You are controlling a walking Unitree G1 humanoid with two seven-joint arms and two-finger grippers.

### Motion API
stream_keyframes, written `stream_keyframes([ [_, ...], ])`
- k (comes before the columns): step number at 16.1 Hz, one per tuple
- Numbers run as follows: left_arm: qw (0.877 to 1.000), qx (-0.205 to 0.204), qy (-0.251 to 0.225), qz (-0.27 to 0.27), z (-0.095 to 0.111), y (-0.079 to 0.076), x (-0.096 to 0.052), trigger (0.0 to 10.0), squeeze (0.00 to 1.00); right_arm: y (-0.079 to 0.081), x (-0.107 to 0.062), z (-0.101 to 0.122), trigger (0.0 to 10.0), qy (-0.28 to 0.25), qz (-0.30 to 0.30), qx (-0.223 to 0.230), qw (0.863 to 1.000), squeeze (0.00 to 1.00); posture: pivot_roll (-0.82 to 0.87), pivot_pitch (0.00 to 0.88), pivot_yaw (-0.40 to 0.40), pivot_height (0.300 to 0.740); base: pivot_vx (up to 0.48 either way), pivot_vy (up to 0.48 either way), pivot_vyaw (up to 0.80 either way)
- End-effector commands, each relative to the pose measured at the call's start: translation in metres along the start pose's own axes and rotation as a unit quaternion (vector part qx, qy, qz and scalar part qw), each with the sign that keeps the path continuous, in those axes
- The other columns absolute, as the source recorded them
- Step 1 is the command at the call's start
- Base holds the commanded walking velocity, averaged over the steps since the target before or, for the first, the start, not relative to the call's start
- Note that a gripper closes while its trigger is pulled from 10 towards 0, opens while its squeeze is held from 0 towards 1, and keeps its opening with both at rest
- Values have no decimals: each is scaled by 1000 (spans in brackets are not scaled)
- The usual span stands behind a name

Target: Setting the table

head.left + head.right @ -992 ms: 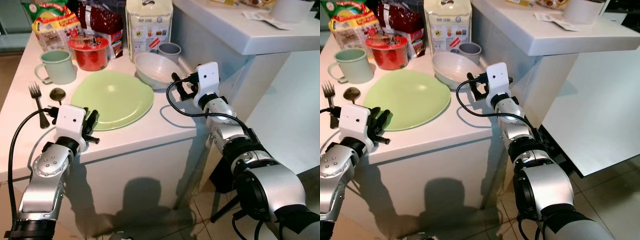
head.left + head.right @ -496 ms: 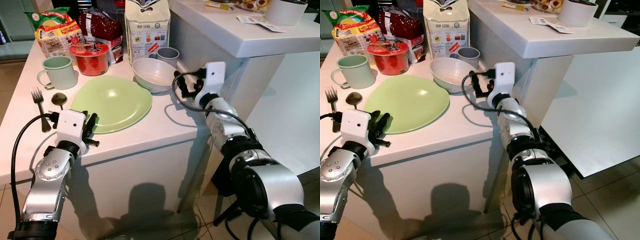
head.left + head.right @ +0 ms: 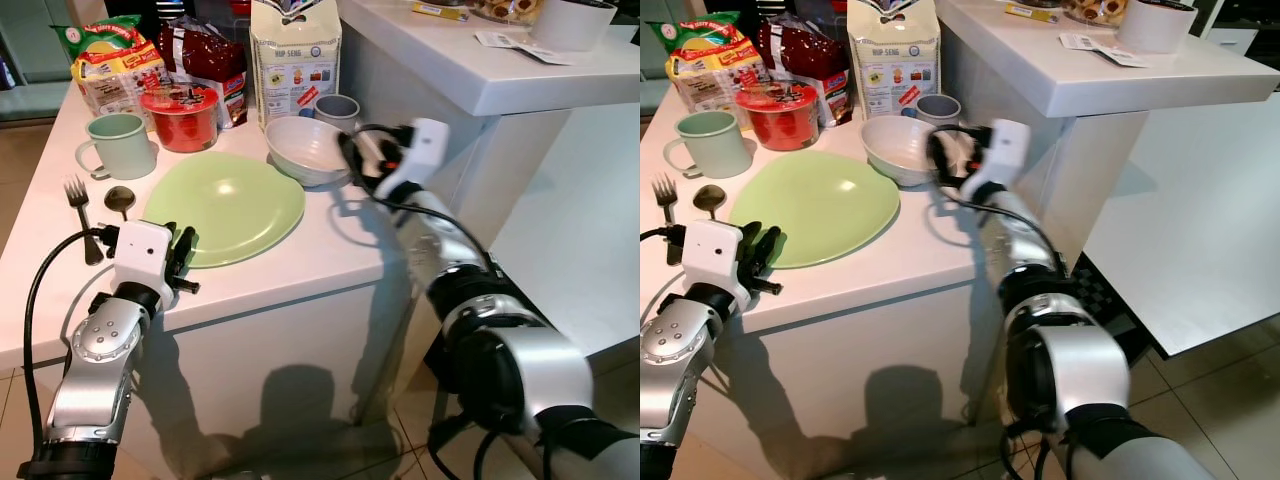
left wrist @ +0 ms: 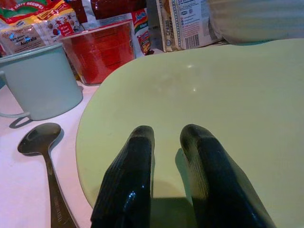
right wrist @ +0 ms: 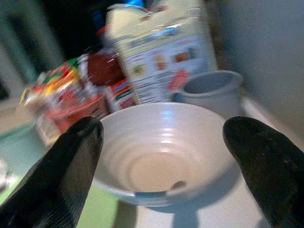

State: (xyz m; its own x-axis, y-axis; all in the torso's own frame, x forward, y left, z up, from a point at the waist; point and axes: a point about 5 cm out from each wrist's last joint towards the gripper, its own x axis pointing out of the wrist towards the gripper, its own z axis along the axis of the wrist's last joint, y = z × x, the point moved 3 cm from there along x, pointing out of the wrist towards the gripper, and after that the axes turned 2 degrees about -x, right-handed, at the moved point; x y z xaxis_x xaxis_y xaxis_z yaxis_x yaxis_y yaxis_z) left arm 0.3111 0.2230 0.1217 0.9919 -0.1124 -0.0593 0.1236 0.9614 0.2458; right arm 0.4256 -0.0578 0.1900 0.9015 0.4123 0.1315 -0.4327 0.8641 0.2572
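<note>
A light green plate (image 3: 225, 205) lies in the middle of the white table (image 3: 300, 265). My left gripper (image 3: 180, 245) rests at its near left rim; in the left wrist view its fingers (image 4: 137, 156) lie over the plate's edge, almost together, holding nothing. A white bowl (image 3: 305, 148) stands just right of the plate. My right gripper (image 3: 358, 158) is at the bowl's right side and stands wide open. The bowl (image 5: 161, 156) sits between its fingers (image 5: 71, 166) in the right wrist view. A fork (image 3: 80, 205) and a spoon (image 3: 118, 198) lie left of the plate.
A mint green mug (image 3: 118, 143), a red noodle cup (image 3: 185, 115), a small grey cup (image 3: 337, 108), a tall white bag (image 3: 293, 55) and snack packets (image 3: 110, 65) stand along the table's back. A higher white counter (image 3: 480, 70) rises on the right.
My right gripper has swung left, up to the bowl's right side. The left arm has stayed at the plate's rim.
</note>
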Motion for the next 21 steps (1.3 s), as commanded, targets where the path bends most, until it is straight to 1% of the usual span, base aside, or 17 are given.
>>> stream_keyframes([
  [1, 990, -22, 137, -39, -67, -25, -17, 10000, 0, 0, 0, 8, 10000, -13, 8, -35, 999, 0, 168, 0, -83, 740, 0, 0, 0],
  [2, 990, -22, 137, -39, -67, -25, -17, 10000, 0, 1, 0, 6, 10000, -9, 11, -29, 999, 0, 168, 0, -83, 740, 0, 0, 0],
  [4, 990, -23, 136, -38, -67, -25, -16, 10000, 0, 4, -2, -5, 10000, 16, 24, -29, 999, 0, 169, 0, -88, 740, 0, 0, 0],
  [5, 990, -23, 136, -38, -67, -26, -16, 10000, 0, 9, -5, -17, 10000, 36, 39, -43, 998, 0, 170, 0, -90, 740, 0, 0, 0],
  [6, 990, -24, 136, -38, -67, -26, -16, 10000, 0, 12, -6, -22, 10000, 45, 44, -45, 997, 0, 172, 0, -91, 740, 0, 0, 0],
  [7, 990, -23, 135, -38, -67, -26, -15, 10000, 0, 18, -8, -31, 10000, 57, 59, -74, 994, 0, 173, 0, -91, 740, 0, 0, 0],
  [8, 990, -23, 135, -38, -67, -26, -14, 10000, 0, 28, -10, -38, 10000, 63, 87, -117, 987, 0, 175, 0, -90, 740, 0, 0, 0],
  [10, 990, -22, 135, -38, -67, -26, -14, 10000, 0, 42, -15, -51, 10000, 74, 125, -167, 975, 0, 177, 0, -94, 740, 0, 0, 0],
  [12, 990, -23, 134, -37, -67, -26, -13, 10000, 0, 49, -18, -61, 10000, 87, 143, -185, 968, 0, 182, 0, -101, 740, 0, 0, 0],
  [13, 990, -24, 132, -36, -66, -26, -12, 10000, 0, 52, -21, -68, 10000, 97, 148, -183, 967, 0, 184, 0, -103, 740, 0, 0, 0],
  [15, 990, -24, 132, -35, -66, -26, -12, 10000, 0, 53, -22, -72, 10000, 105, 147, -173, 968, 0, 187, 0, -106, 740, 0, 0, 0],
  [18, 990, -23, 132, -32, -66, -24, -13, 10000, 0, 41, -21, -73, 10000, 118, 99, -85, 984, 0, 187, 0, -107, 740, 0, 0, 0],
  [19, 990, -23, 132, -32, -66, -24, -13, 10000, 0, 38, -21, -74, 10000, 121, 87, -74, 986, 0, 186, 0, -105, 740, 0, 0, 0],
  [21, 991, -23, 132, -32, -66, -23, -13, 10000, 0, 36, -23, -77, 10000, 126, 80, -72, 986, 0, 183, 0, -101, 740, 0, 0, 0],
])
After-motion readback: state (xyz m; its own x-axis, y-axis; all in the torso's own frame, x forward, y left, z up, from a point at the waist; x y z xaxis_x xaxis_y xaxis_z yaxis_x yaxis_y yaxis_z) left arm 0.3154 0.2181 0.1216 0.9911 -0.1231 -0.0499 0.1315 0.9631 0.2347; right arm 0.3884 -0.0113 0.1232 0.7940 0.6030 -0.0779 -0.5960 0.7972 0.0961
